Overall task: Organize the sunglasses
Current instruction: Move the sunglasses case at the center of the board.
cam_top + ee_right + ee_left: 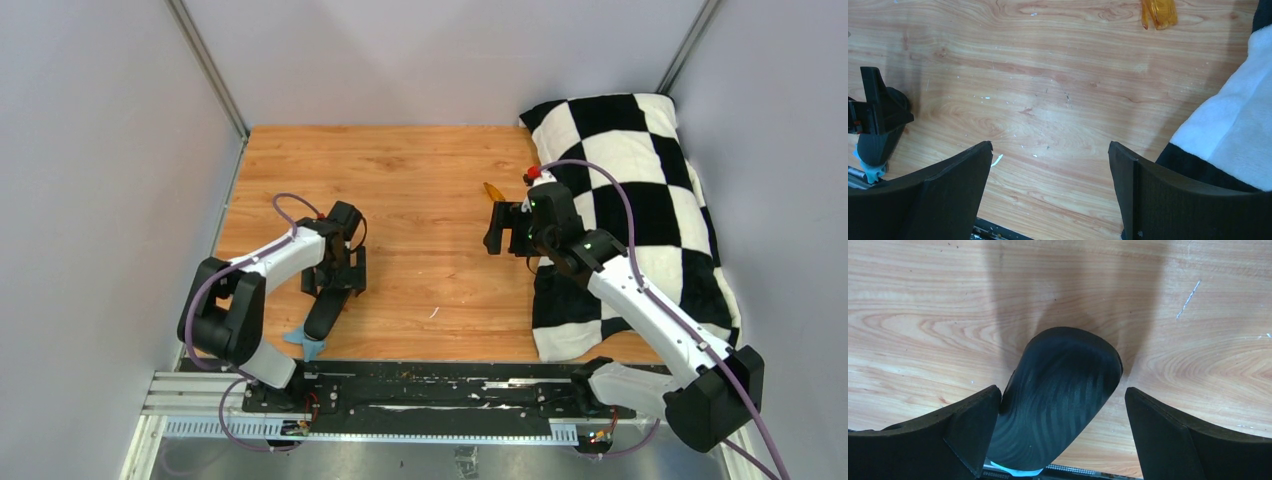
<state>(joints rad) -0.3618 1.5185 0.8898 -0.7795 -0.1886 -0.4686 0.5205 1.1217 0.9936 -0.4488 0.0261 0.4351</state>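
Peeking past the right arm (640, 295) overhead, sunglasses (1158, 12) show plainly wrist-side.

From my seat, the case (322, 314) lies at the bench's (420, 170) near left, its near end on the cloth (301, 342). The left gripper (335, 284) sits over it, one finger on either side. The sunglasses (493, 191) lie further back, just left of the blanket (650, 200) (which covers the bench's right side), behind the right gripper (505, 236).
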